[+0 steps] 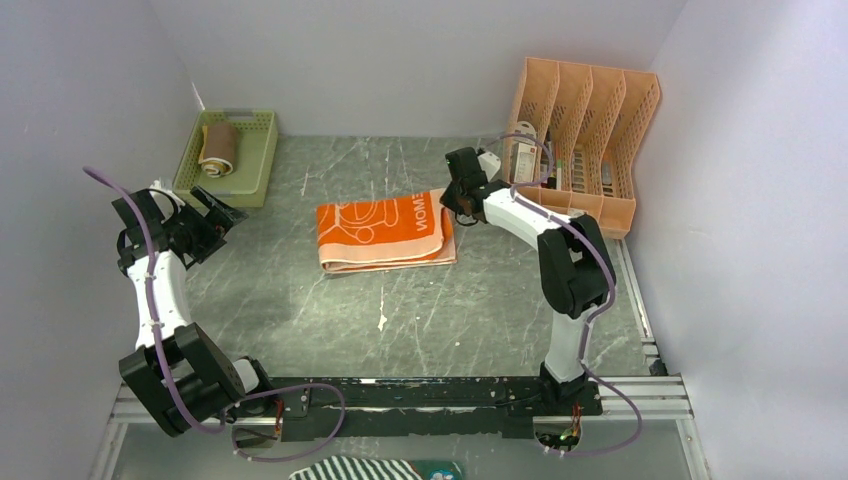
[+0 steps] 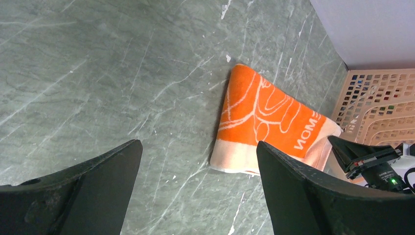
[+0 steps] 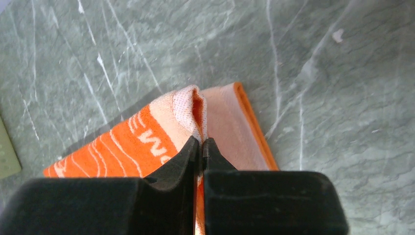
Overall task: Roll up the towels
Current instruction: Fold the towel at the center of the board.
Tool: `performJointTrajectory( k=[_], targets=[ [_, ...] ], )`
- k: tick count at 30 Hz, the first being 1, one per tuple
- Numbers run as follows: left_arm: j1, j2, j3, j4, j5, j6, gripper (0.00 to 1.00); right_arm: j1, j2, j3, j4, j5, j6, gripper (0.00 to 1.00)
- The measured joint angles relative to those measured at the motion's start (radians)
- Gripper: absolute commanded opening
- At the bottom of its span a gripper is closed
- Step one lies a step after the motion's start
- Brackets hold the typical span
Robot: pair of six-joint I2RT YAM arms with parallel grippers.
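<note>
The orange towel (image 1: 383,232) with white outline and lettering lies folded flat in the middle of the table. It shows in the left wrist view (image 2: 262,122) too. My right gripper (image 1: 455,203) is shut on the towel's right edge, and a pinched fold (image 3: 188,110) stands up between its closed tips. My left gripper (image 1: 222,218) is open and empty above bare table, well left of the towel. A rolled yellow-tan towel (image 1: 218,149) lies in the pale green basket (image 1: 257,150) at the back left.
A peach file rack (image 1: 585,140) holding several small items stands at the back right, close behind my right arm. It shows at the right edge of the left wrist view (image 2: 379,107). Walls close in the table on three sides.
</note>
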Motion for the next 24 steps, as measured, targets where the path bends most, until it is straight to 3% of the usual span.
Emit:
performJointTrajectory(
  k=[3,12,15,17,18,24],
  targets=[
    [0.000,0.000,-0.002,0.000,0.000,0.000,0.99,-0.024,0.017,0.003,0.008,0.002,-0.004,0.00],
    [0.000,0.011,-0.011,0.000,0.000,0.003,0.99,-0.064,0.056,-0.037,0.090,-0.109,-0.042,0.34],
    [0.000,0.015,-0.013,0.000,0.000,0.008,0.99,-0.089,0.056,-0.103,0.179,-0.195,-0.077,0.60],
    [0.000,0.017,-0.014,0.000,0.000,0.009,0.99,-0.103,0.054,-0.161,0.230,-0.230,-0.108,0.89],
    [0.000,0.017,-0.015,0.000,0.000,0.010,0.99,-0.108,0.048,-0.197,0.257,-0.237,-0.129,0.99],
    [-0.003,0.017,-0.022,0.005,0.000,0.011,0.99,-0.121,-0.171,-0.497,0.520,-0.232,-0.269,0.97]
  ],
)
